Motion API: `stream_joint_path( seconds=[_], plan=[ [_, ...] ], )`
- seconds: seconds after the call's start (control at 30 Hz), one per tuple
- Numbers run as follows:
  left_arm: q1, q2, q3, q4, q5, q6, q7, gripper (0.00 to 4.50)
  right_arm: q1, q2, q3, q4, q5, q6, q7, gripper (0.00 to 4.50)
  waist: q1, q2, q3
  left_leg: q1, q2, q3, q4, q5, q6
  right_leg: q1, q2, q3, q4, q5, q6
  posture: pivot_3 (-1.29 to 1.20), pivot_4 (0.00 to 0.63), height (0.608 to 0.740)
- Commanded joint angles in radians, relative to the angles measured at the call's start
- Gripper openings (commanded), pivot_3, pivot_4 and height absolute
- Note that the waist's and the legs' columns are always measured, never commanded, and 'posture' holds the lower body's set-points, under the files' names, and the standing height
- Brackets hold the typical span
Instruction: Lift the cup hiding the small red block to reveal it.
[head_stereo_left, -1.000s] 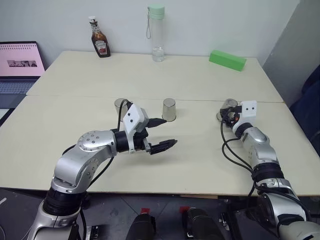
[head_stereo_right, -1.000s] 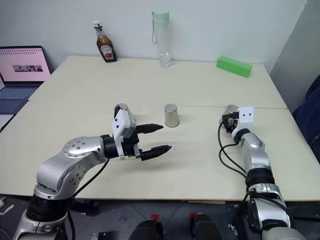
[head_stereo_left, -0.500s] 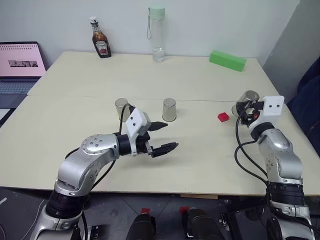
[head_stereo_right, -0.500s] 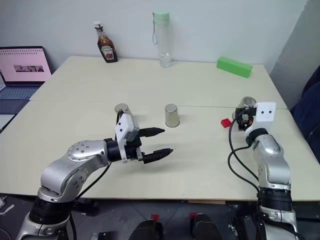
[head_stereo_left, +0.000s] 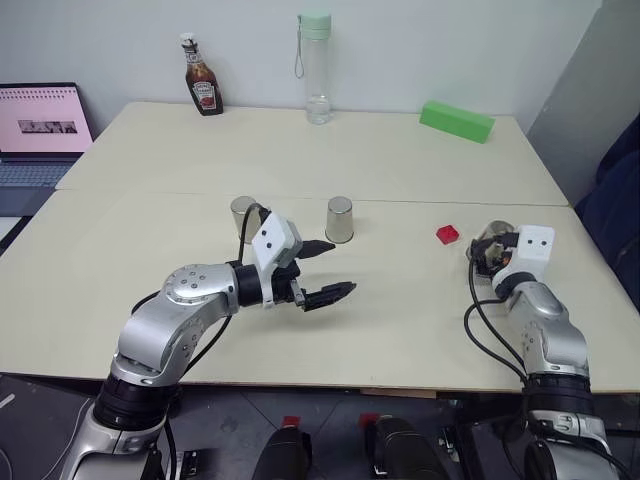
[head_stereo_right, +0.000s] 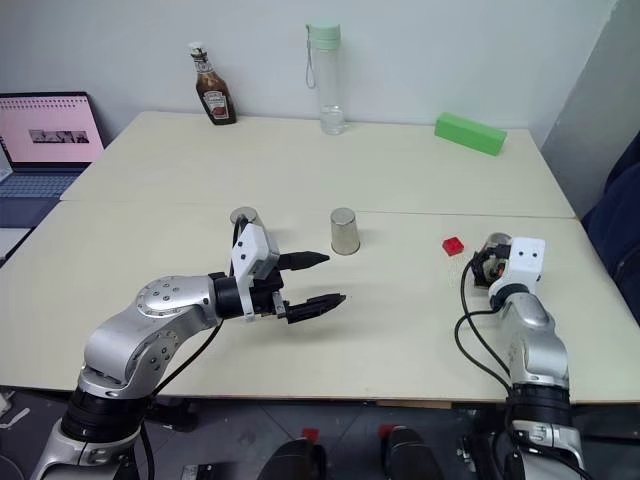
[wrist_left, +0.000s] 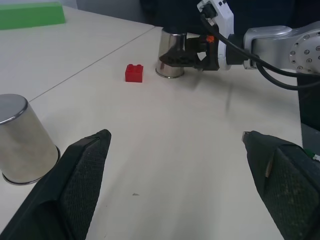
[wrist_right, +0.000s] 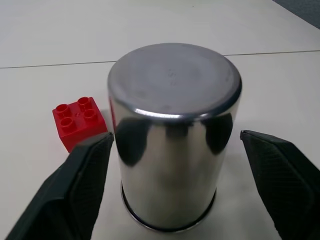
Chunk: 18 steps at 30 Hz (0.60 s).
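Cream-coloured surface (head_stereo_left: 400, 320); left gripper (head_stereo_left: 322, 271) hovers above it, black fingers spread, holding nothing; near it, two shiny silver metal tumblers (head_stereo_left: 339, 219) stand upside down; small red studded plastic block (head_stereo_left: 447, 234) lies uncovered; just beside it, a third inverted silver cup (wrist_right: 172, 135) stands between the right gripper's (wrist_right: 172, 165) parted fingers, just released.

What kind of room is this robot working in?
Probably an office or lab corner: plain cream tables pushed against a white wall, an open laptop at one side, and a ketchup bottle and water bottle.
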Motion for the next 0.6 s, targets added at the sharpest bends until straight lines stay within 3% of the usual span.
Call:
stream_joint_path(
  seconds=[0.03,0.17,0.33,0.47,0.6],
  plan=[
    [0.008,0.008,0.01,-0.038,-0.006,-0.01,-0.002,4.5,0.048,-0.039,-0.037,-0.232,0.07,0.153,0.019,4.49,0.001,0.0,0.0,0.0,0.0,0.0,0.0,0.0,0.0,0.0,0.0,0.0,0.0,0.0,0.0,0.0,0.15,0.74],
    [0.02,0.025,0.026,-0.039,-0.008,-0.008,-0.007,4.5,0.155,-0.148,-0.02,-0.474,0.132,0.356,0.101,4.49,0.003,0.001,0.0,-0.001,0.0,-0.001,0.0,0.0,0.0,0.0,0.0,-0.001,-0.001,0.0,0.0,0.0,0.15,0.74],
    [0.073,0.059,0.089,-0.055,-0.039,0.022,0.006,4.5,0.265,-0.303,-0.129,-0.737,0.358,0.612,0.252,4.49,0.0,0.001,0.0,0.0,0.001,-0.001,0.0,0.0,0.0,0.001,0.0,-0.001,-0.001,0.0,0.001,0.0,0.15,0.74],
    [0.107,0.062,0.119,-0.056,-0.042,0.027,0.024,4.5,0.272,-0.323,-0.161,-0.781,0.446,0.66,0.285,4.49,-0.001,0.001,0.0,0.001,0.002,-0.001,0.0,0.0,0.0,0.001,0.002,-0.001,-0.001,-0.001,0.001,0.0,0.15,0.74],
    [0.108,0.056,0.11,-0.058,-0.037,0.021,0.031,4.5,0.271,-0.32,-0.138,-0.767,0.436,0.649,0.27,4.49,0.002,0.001,-0.001,0.001,0.002,-0.001,0.001,0.0,0.0,0.001,0.003,-0.001,-0.001,-0.001,0.001,0.0,0.15,0.74]
  ],
)
